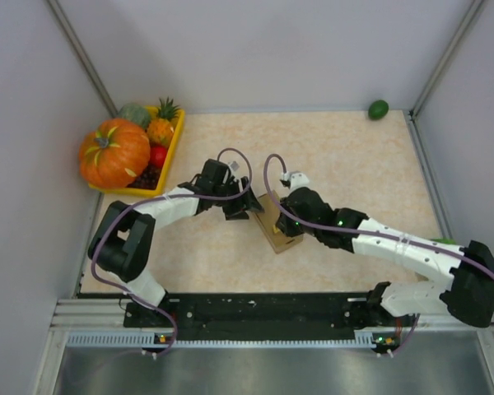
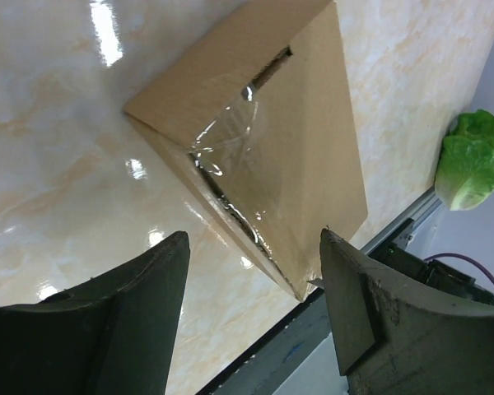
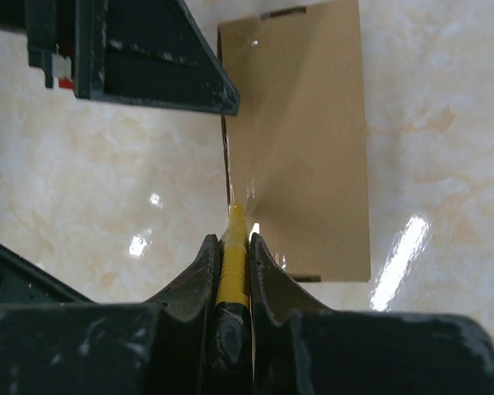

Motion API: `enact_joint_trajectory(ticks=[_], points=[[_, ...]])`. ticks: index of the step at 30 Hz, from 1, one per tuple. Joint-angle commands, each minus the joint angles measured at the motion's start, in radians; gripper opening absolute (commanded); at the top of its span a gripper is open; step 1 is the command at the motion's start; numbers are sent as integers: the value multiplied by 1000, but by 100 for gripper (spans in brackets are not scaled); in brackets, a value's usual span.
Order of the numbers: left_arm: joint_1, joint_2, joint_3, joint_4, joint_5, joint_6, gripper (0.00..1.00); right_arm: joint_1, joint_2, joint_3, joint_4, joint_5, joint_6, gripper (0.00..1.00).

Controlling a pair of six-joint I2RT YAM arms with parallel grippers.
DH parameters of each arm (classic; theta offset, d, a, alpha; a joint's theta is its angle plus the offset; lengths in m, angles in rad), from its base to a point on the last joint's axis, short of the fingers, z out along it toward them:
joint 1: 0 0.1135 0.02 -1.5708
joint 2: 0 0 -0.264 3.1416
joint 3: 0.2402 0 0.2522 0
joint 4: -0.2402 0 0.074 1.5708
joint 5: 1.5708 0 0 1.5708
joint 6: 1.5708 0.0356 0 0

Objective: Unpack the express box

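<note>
The express box [image 1: 273, 224] is a small brown cardboard box lying flat at the table's middle, its seam covered with clear tape [image 2: 230, 156]. It also shows in the right wrist view [image 3: 300, 140]. My right gripper [image 3: 232, 240] is shut on a yellow utility knife [image 3: 234, 255], whose tip meets the box's left taped edge. My left gripper [image 2: 251, 243] is open and empty, hovering just above and beside the box's left end; in the top view it [image 1: 235, 206] is close to the box.
A yellow fruit tray [image 1: 166, 156] with a pumpkin [image 1: 114, 153], pineapple and other fruit stands at the back left. A green fruit [image 1: 379, 109] lies at the back right corner. A lettuce [image 2: 476, 160] lies near the front right rail.
</note>
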Motion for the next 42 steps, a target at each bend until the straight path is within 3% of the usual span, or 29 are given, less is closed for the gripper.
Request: enact_joint_trajectory(ticks=[1, 8, 15, 30, 42], points=[[-14, 18, 27, 67, 22, -24, 69, 7, 40, 94, 170, 82, -92, 0], [-12, 78, 114, -121, -67, 34, 65, 7, 132, 111, 235, 68, -116, 0], [-11, 101, 122, -183, -107, 91, 60, 6, 189, 119, 245, 80, -117, 0], [-6, 142, 125, -203, -124, 100, 56, 19, 175, 79, 210, 30, -103, 0], [1, 159, 133, -215, -128, 83, 54, 62, 111, 2, 155, 88, -74, 0]])
